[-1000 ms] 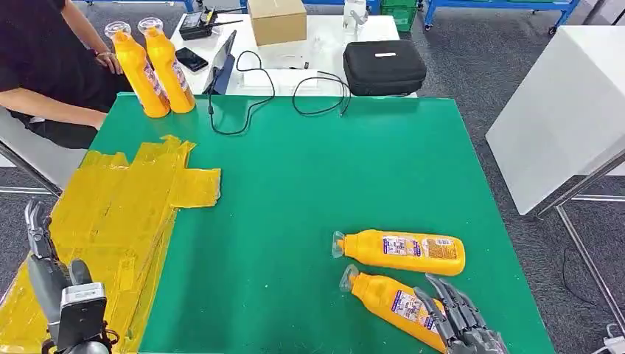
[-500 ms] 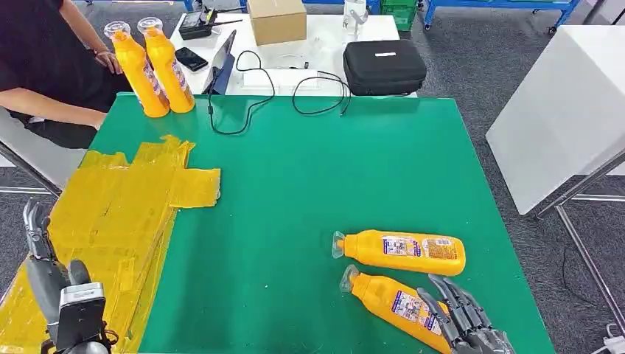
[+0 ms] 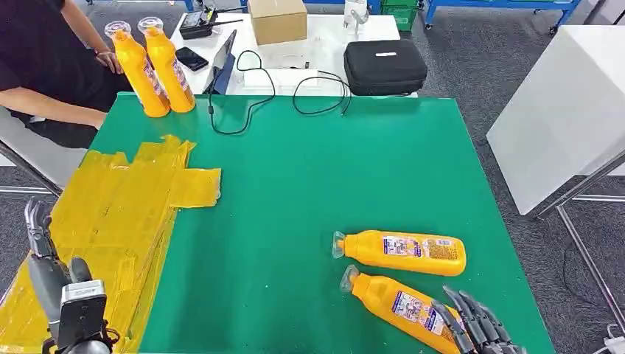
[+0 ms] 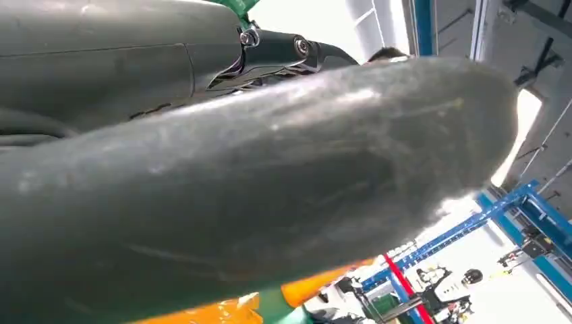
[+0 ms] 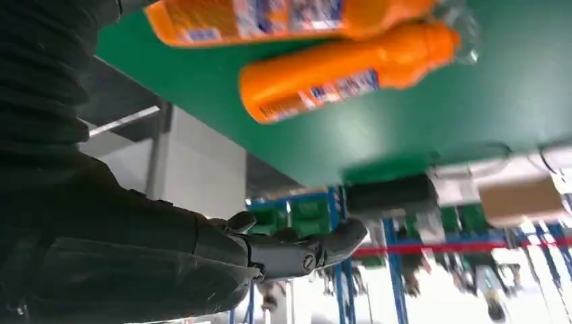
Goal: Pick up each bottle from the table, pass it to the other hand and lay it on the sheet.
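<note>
Right hand (image 3: 477,328) has slid toward the counter's near edge over the last second, toward the near bottle's base end. Fingers (image 3: 466,318) are apart, held well above the table, not touching the bottle; no closed grip visible yet. Bottle unmoved, lying flat on the green counter (image 3: 332,184), just beside the far bottle (image 3: 402,252). Left hand (image 3: 51,284) unchanged, fingers apart, holding nothing, above the yellow sheet (image 3: 110,221). Judgement: the grasp is being lined up; pickup, handover and placing on the sheet are all not yet done.
</note>
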Controlling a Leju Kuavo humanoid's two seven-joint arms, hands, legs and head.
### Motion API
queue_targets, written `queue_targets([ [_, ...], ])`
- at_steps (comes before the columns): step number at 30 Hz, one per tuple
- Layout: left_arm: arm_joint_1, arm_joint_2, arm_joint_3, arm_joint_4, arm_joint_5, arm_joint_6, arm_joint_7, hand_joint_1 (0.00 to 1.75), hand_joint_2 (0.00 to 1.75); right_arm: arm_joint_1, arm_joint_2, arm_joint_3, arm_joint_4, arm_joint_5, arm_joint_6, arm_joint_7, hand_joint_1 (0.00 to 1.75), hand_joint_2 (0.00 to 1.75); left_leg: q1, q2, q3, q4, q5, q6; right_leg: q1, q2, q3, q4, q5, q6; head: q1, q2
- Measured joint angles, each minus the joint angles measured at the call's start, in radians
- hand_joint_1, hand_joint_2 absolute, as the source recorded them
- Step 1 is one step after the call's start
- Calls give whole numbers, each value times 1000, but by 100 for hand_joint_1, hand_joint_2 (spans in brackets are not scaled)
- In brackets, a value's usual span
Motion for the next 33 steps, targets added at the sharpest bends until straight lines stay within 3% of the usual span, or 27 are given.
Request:
queue_targets([
  [3, -9, 0, -4, 0, 0, 0, 1, 0, 0, 62, -9, -38, -2, -28, -8, -2, 0, 175, 0, 0, 0, 0, 0, 0, 0, 0, 9, 0, 1, 0, 0, 0],
  [8, -13, 0, -8, 0, 0, 0, 2, 0, 0, 108, -15, -64, -2, -34, -13, -5, 0, 175, 0, 1, 1, 0, 0, 0, 0, 0, 10, 0, 1, 0, 0, 0],
  [19, -13, 0, -8, 0, 0, 0, 2, 0, 0, 131, -19, -71, -2, -34, -13, -6, 0, 175, 0, 1, 2, 0, 0, 0, 0, 0, 10, 0, 1, 0, 0, 0],
  [22, -44, 0, -32, 12, -1, -9, 15, 0, 0, 157, -46, -113, 14, -184, -79, -9, 0, 175, 0, -1, 3, 0, 0, 0, 0, 0, 10, 0, 0, 0, 0, 0],
  [33, -64, 1, -40, 30, 3, -22, 19, 0, 0, 179, -90, -162, 48, -258, -133, -12, 0, 175, 0, -1, 3, 0, 0, 0, 0, 0, 13, 0, 0, 0, 0, 0],
])
